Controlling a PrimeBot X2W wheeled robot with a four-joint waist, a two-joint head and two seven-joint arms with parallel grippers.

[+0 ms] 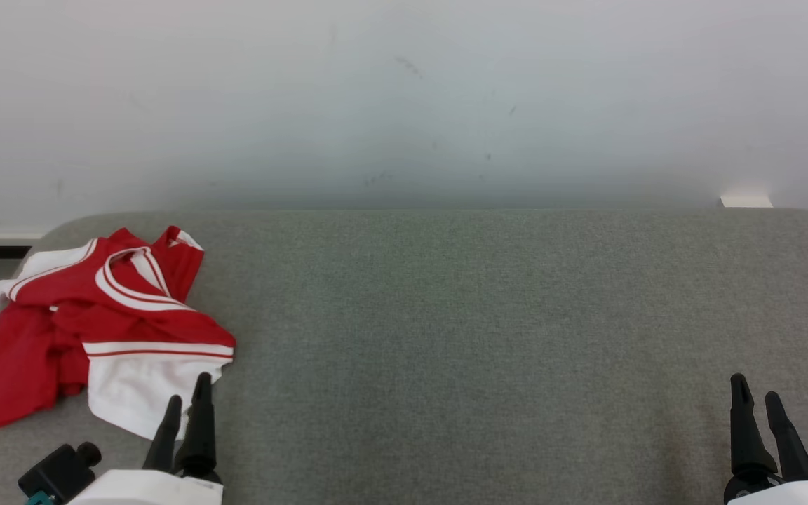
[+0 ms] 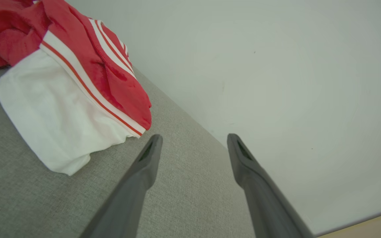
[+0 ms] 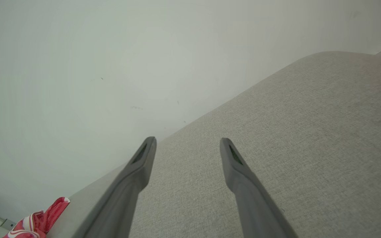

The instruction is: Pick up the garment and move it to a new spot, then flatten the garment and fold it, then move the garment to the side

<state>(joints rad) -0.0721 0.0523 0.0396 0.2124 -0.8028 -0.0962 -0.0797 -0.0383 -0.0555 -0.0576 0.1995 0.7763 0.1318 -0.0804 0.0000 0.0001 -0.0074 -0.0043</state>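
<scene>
**Item 1: red/white garment (image 1: 106, 315), crumpled, left end of grey padded surface (image 1: 481, 315); not yet picked up.**

Heaped, red body uppermost, white panel spilling toward near edge. Left gripper (image 1: 188, 389) at near-left, just beside white panel, not touching; fingers spread apart, nothing between them. Prob. staged for first grab, being the closer arm. Right gripper (image 1: 756, 387) at near-right, well apart from cloth, likewise spread & empty. Likely parked till flattening calls for both arms. Centre & right of pad bare, so presumably the new spot. Pale wall (image 1: 404, 105) behind far edge. Containers: n/a; garment lying loose on pad, inside nothing.
</scene>
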